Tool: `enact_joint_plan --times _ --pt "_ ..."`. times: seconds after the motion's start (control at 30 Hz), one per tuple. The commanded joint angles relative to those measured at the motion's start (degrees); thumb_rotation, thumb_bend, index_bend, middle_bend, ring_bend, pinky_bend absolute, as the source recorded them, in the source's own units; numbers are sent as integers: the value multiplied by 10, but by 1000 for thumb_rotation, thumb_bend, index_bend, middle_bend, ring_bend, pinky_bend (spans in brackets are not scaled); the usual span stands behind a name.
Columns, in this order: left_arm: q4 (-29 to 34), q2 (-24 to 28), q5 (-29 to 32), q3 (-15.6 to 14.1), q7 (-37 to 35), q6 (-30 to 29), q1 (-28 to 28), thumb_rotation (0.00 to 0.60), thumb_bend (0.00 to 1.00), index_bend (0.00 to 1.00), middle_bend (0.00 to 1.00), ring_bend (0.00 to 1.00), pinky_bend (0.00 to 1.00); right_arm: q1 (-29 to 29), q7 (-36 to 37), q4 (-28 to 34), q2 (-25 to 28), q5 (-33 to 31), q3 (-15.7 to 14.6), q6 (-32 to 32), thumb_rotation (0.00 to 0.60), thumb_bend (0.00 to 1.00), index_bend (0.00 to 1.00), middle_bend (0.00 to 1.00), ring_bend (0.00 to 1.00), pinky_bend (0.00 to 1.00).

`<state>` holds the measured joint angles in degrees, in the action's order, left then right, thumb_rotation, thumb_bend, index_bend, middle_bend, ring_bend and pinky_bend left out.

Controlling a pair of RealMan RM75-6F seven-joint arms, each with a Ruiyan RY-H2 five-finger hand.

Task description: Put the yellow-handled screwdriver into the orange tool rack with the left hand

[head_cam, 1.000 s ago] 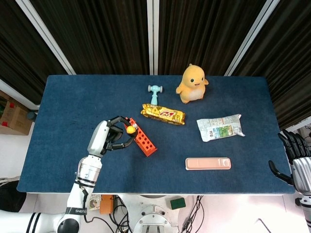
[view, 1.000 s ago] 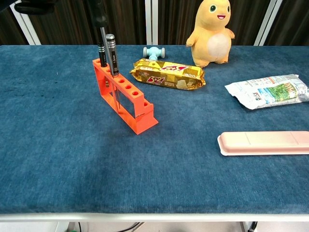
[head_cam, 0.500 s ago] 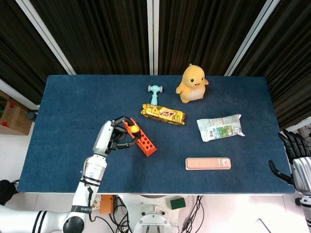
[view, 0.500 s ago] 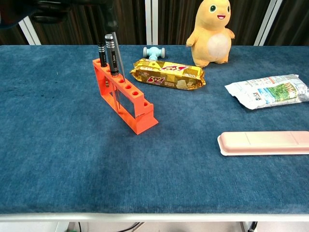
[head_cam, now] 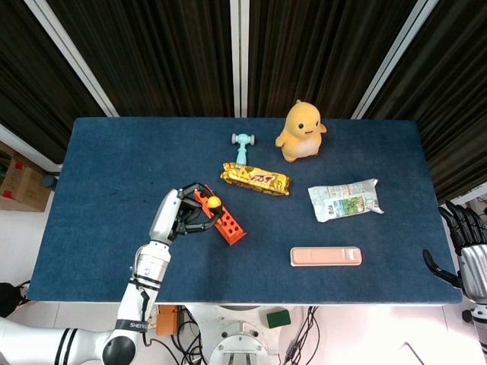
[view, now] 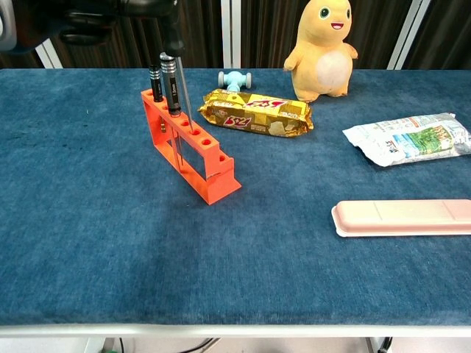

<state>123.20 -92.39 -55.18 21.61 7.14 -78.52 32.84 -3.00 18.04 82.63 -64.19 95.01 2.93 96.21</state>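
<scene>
The orange tool rack (head_cam: 227, 221) (view: 193, 153) stands slanted on the blue table, left of the middle. Two dark-handled tools (view: 168, 84) stand upright in its far holes. My left hand (head_cam: 179, 216) (view: 110, 13) grips the yellow-handled screwdriver (head_cam: 214, 202) over the rack's far half. In the chest view its thin shaft (view: 183, 101) slants down, its tip at a hole in the rack's top bar; its handle is hidden by the hand and the frame's top edge. My right hand (head_cam: 466, 249) hangs beyond the table's right edge, fingers apart, holding nothing.
A yellow snack packet (head_cam: 256, 179) lies just behind the rack, with a small teal toy hammer (head_cam: 243, 143) and a yellow plush duck (head_cam: 302, 131) further back. A white-green pouch (head_cam: 345, 199) and a pink flat case (head_cam: 326, 256) lie to the right.
My left hand has shifted a little to the right along the rack with the screwdriver, and the shaft's tip has come down to a hole in the top bar. The right hand barely moved.
</scene>
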Motion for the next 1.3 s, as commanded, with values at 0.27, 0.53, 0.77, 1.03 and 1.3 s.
enact_joint_plan --times 0.27,0.53,0.77,1.03,1.3 --pt "-12 -6 2 -4 2 4 2 600 286 679 1000 1000 1000 -1 -1 1 0 -3 1 -5 600 339 0 0 0 0" --pt "-47 -19 -6 -24 -11 16 0 600 286 679 1000 1000 1000 -2 -5 2 -1 -1 0 -6 600 339 0 0 0 0" --pt "-89 -27 -32 -54 -30 44 -3 600 286 662 1000 1000 1000 -1 -5 2 -1 1 -1 -4 600 339 0 0 0 0" --pt "-123 -47 -45 -59 -37 50 -4 600 286 662 1000 1000 1000 -2 -3 1 0 -1 -1 -7 600 339 0 0 0 0" --pt "-130 -57 -40 -53 -41 58 -4 600 287 660 1000 1000 1000 -3 -3 2 0 -2 -1 -9 600 339 0 0 0 0"
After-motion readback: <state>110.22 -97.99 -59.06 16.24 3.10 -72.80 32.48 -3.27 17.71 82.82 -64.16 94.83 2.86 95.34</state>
